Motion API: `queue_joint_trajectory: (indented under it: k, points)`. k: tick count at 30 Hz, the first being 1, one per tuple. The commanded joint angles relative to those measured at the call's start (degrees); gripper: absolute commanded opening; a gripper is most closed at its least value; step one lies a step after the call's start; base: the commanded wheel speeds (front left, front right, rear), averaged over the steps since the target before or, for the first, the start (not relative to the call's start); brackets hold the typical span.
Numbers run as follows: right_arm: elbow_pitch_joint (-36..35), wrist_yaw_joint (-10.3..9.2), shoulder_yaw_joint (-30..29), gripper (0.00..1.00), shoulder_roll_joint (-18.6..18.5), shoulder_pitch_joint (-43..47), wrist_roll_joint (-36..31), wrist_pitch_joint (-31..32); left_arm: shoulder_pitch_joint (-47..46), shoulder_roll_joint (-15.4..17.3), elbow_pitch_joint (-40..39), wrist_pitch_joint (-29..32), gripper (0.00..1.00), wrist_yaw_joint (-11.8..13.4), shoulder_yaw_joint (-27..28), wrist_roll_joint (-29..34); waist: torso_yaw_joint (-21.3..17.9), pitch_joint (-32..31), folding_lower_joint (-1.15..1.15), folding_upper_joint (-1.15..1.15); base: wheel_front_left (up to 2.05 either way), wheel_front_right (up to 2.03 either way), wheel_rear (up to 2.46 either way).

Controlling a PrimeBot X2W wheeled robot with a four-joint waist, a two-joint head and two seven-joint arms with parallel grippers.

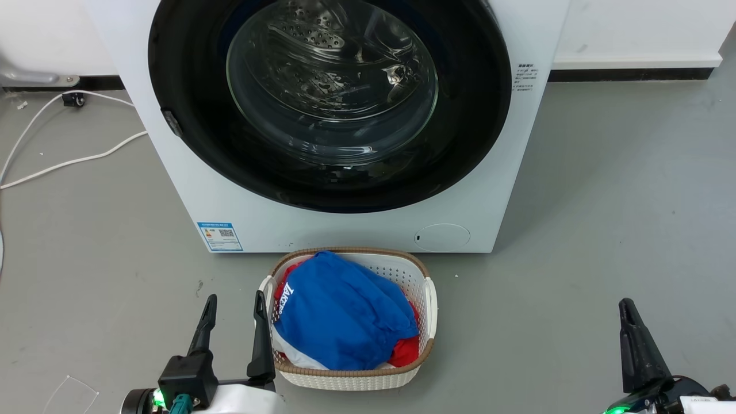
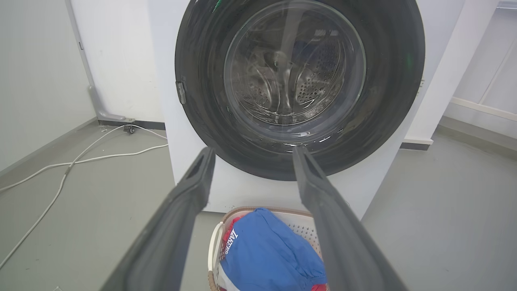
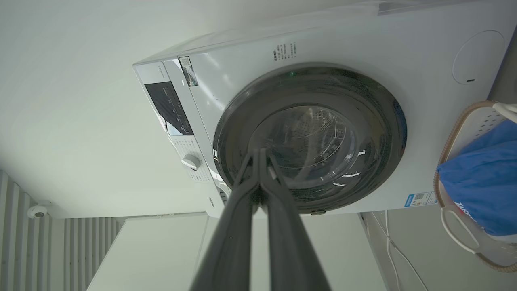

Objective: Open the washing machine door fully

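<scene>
Black glossy washing machine door (image 1: 330, 92) frames bulging glass.

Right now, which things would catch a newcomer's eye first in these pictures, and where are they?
The big round black door with its glass window, shut on the white washing machine, takes the upper middle of the head view. Just before it on the grey floor stands a white basket heaped with blue and red cloth. The open left gripper is beside the basket; the shut right gripper is at lower right.
</scene>
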Motion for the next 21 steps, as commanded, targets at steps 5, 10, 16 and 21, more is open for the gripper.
queue_joint_trajectory:
  k: [5,10,16,21]
  points:
    - [0.22,0.02,0.06,0.00,0.02,0.47,-0.55,0.42,0.08,0.03,-0.25,-0.16,1.00,-0.08,-0.01,0.20,0.03,0.31,0.00,0.00,0.00,0.00,0.00]
    - [0.45,0.02,0.15,0.00,0.02,-0.19,-0.97,-0.03,-0.59,0.03,-0.42,-0.16,1.00,0.16,-0.16,0.43,0.18,1.03,0.00,0.00,0.00,0.00,0.00]
    - [1.94,0.02,-1.17,0.00,0.01,-2.82,-2.17,-0.51,-1.61,0.03,-0.66,-0.16,1.00,0.17,-0.28,0.70,0.45,2.65,0.00,0.00,0.00,0.00,0.00]
    - [4.74,0.02,-5.59,0.00,-0.28,-7.54,-3.41,0.48,-3.11,0.03,-1.18,-0.16,1.00,-0.36,-0.57,1.38,0.79,5.04,0.00,0.00,0.00,0.00,0.00]
